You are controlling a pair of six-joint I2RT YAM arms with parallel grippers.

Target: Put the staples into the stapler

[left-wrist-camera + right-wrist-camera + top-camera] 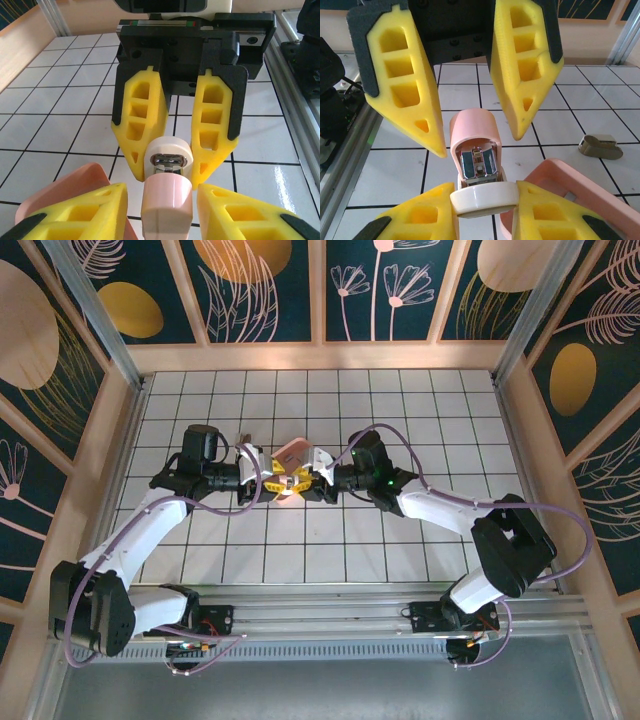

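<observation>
The stapler (476,165) hangs above the table between both arms, near the middle of the table (291,486). My right gripper (484,197) is shut on its white base (171,150). The pink lid (472,127) is swung up off the base, and the shiny metal magazine shows beneath it. My left gripper (161,200) is open, its yellow fingers (85,210) on either side of the pink lid end (167,197) with a narrow gap on each side. The pink tray (292,452) lies just behind the stapler. I cannot make out the staples in it.
A small grey-beige object (600,146) lies on the white tiles beyond the pink tray (570,175). The aluminium rail (300,115) runs along the table's near edge. Wooden walls close in the table on three sides.
</observation>
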